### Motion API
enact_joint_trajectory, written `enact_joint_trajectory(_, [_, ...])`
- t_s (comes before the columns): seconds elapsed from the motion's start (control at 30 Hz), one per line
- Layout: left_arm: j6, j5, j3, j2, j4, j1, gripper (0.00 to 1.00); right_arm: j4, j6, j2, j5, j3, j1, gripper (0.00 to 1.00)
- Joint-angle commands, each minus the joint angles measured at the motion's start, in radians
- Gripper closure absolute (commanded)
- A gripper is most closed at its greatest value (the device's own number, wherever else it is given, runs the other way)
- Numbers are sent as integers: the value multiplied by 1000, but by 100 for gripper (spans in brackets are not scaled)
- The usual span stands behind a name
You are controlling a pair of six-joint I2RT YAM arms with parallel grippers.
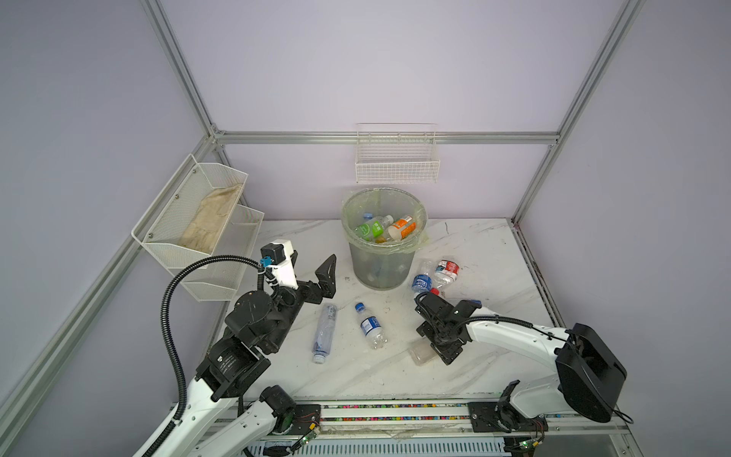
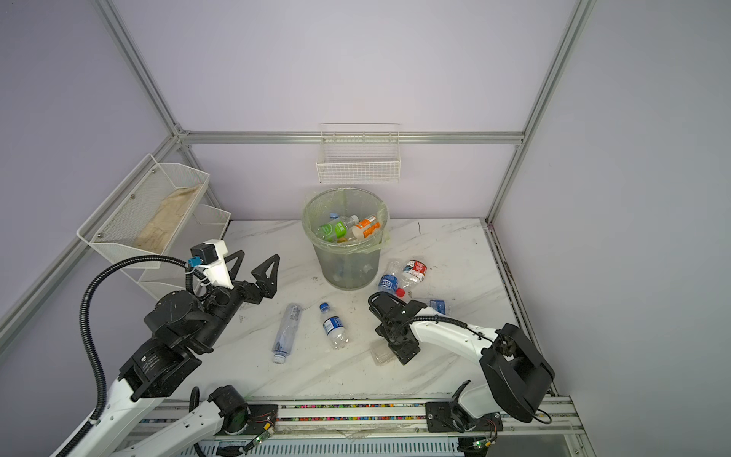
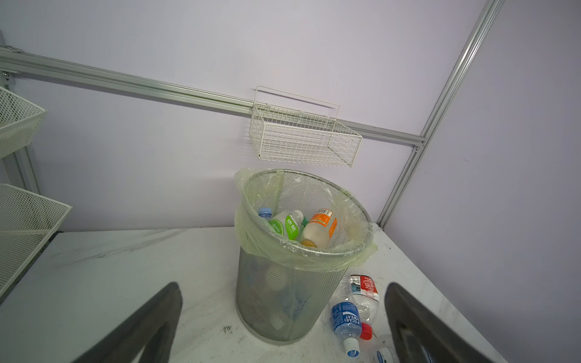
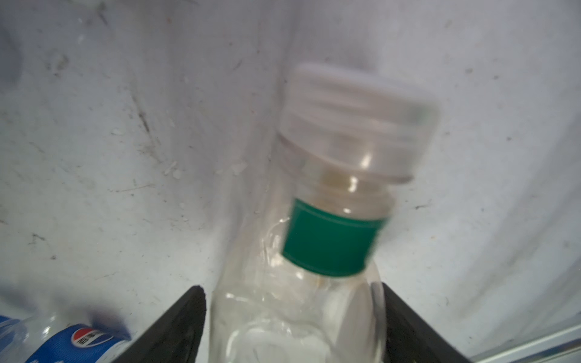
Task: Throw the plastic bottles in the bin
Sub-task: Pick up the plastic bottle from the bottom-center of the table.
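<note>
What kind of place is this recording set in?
Likely a robot test cell, not a home: aluminium frame with plain panel walls, left arm and right arm mounted on a rail, marble-look table.

Lab test cell, aluminium frame (image 1: 277, 137), plain lilac walls (image 1: 356, 59) (marble-look tabletop (image 1: 494, 277))

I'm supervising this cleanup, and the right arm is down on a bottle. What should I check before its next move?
1. White-capped bottle sits between the fingers of the right end effector: ok, one finger on each side in the right wrist view.
2. Grip firm enough to lift: cannot tell; contact is unclear.
3. Pepsi-labelled bottle clear of the grasp: cannot tell; it lies close beside one finger.
4. Bin upright, with room: ok; the bottles inside lie below the rim.
5. Left end effector out of the way: ok; open, empty, off to the bin's side.
</note>
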Motion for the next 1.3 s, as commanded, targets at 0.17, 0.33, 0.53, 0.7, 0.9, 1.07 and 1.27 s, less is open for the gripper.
enact_joint_trajectory(0.17, [-14,-21,-41,-14,12,2,1,50,91,0,-31,-16,2,30])
enact_joint_trajectory(0.33, [-10,-26,-43,-23,6,2,1,85,89,-12,-31,-33,1,49])
enact_joint_trajectory(0.53, [-10,-34,-45,-39,-1,2,1,93,75,-19,-22,-26,2,81])
enact_joint_trajectory(0.7, [-9,-37,-44,-42,-5,1,1,105,38,-35,7,5,2,100])
enact_joint_trajectory(0.9, [-7,-42,-44,-42,-13,2,1,313,-248,-155,79,79,2,100])
enact_joint_trajectory(1.07, [-9,-47,-52,-47,-20,2,1,567,-502,-327,76,72,2,100])
enact_joint_trajectory(1.27, [-17,-54,-65,-56,-27,1,1,645,-754,-463,121,149,2,100])
